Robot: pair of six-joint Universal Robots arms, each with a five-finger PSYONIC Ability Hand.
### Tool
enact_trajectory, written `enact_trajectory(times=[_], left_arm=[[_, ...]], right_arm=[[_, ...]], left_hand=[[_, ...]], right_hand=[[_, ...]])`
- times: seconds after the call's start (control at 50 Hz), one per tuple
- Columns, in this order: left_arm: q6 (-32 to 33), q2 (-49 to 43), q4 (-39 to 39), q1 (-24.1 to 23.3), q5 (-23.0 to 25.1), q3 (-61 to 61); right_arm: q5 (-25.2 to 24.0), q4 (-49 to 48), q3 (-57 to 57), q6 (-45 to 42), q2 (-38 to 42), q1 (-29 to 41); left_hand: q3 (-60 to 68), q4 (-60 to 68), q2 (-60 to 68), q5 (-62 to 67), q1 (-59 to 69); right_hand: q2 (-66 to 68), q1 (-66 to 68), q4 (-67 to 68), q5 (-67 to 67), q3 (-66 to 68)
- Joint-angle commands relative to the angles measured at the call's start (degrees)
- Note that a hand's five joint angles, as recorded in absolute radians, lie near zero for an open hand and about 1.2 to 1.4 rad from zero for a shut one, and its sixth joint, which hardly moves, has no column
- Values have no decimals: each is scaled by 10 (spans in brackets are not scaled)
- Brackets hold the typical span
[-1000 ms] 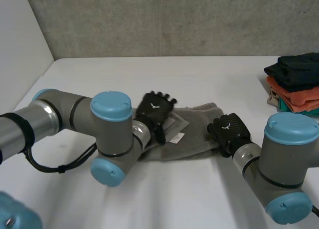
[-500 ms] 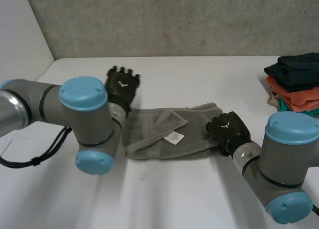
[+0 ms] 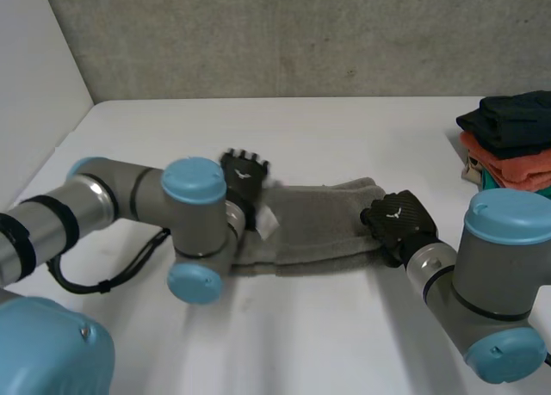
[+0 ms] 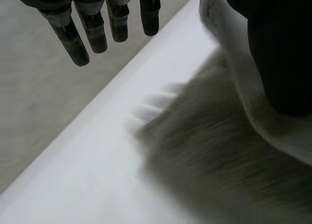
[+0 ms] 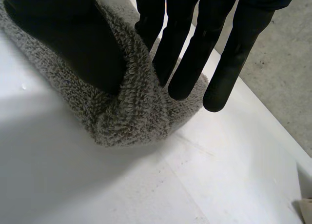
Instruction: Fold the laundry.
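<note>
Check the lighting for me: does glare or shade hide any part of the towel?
Head view: even light, no glare on the table; the left arm, not shade, covers part of the towel. Left wrist view: the towel beside the left hand looks dim. Right wrist view: well lit where the right hand pinches the towel's end.

Grey terry towel (image 3: 323,227): folded into a long band, lying lengthwise across the middle of the white desk (image 3: 344,137). Its right end is gathered into a raised fold. Stack of folded clothes (image 3: 514,141): black over orange, at the desk's right edge, well apart.
</note>
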Motion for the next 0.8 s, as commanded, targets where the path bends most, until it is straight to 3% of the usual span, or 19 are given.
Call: enact_trajectory(times=[0.02,0.22,0.28,0.42,0.48,0.58,0.66,0.68,0.8], left_arm=[[26,58,50,37,-142,-33],[24,177,83,13,-44,-200],[23,207,98,12,-45,-237],[3,312,130,25,-40,-339],[-11,343,138,34,-24,-366],[-26,370,140,44,-7,-385],[-40,379,136,46,-9,-391],[-47,381,134,47,-10,-395],[-69,387,128,47,-11,-398]], right_arm=[[-3,0,-1,-1,0,0],[1,12,-1,-4,-1,-7],[6,32,-1,-13,-11,-17],[36,147,-31,-145,-37,-70],[37,142,-59,-177,-43,-55],[28,76,-94,-159,-46,15],[-17,1,-78,-138,-44,99],[-49,-25,-62,-133,-42,128],[-141,-63,-26,-134,-1,186]], left_hand=[[-19,-14,-18,-26,-5],[-19,-14,-18,-26,-5],[-19,-14,-18,-26,-5],[-19,-14,-18,-26,-5],[-19,-14,-18,-26,-5],[-19,-14,-18,-26,-5],[-19,-14,-18,-26,-5],[-19,-14,-18,-26,-5],[-19,-14,-18,-26,-5]], right_hand=[[128,171,113,127,120],[128,171,113,127,120],[128,171,113,127,120],[128,171,113,127,120],[128,171,113,127,120],[128,171,113,127,120],[128,171,113,127,120],[128,171,113,127,120],[128,171,113,127,120]])
